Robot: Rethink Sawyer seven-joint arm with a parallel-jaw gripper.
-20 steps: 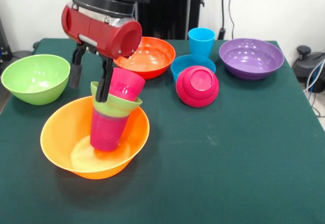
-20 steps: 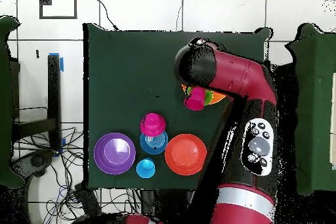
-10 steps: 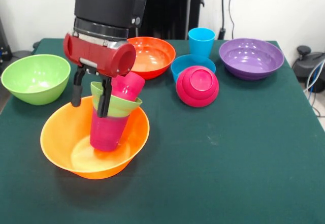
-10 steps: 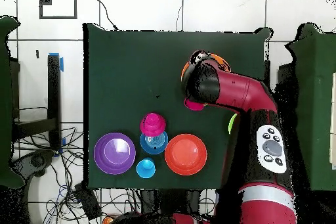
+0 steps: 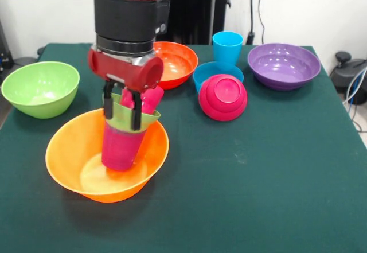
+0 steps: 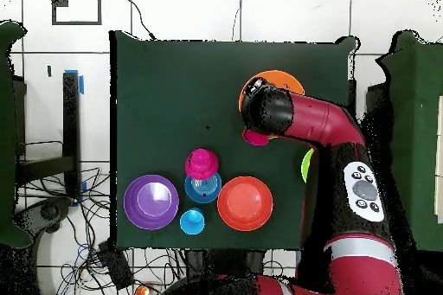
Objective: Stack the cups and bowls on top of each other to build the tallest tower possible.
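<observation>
**Tower three pieces high, a fourth in my grip**

Dark green cloth covers the table (image 5: 275,167), white wall and cables behind it; on that cloth the work is well short of finished.

My gripper (image 5: 121,111) hangs over the pile with its two dark fingers (image 5: 136,115) reaching down; between them sits the red-pink cup (image 5: 148,99), tilted, its lower end in the small lime green bowl (image 5: 131,117); I judge the fingers pinched on its wall, though whether they truly squeeze it or only bracket it I cannot be sure; in the overhead view my own arm hides the contact.

Under that bowl stands the purple-magenta cup (image 5: 120,146), upright inside the large orange bowl (image 5: 106,157); so the tower counts base, cup and small bowl, with the red-pink cup not yet seated level.

Left to stack, taking the base as the dial's centre in the front view: the large lime green bowl (image 5: 40,88) at ten o'clock, well apart; the red-orange bowl (image 5: 171,63) at one o'clock behind my wrist; at two o'clock the pink-red bowl (image 5: 222,97) lying upturned against the small blue bowl (image 5: 209,72), the sky blue cup (image 5: 227,47) just behind them; the purple bowl (image 5: 284,65) farthest out; six pieces loose.
</observation>
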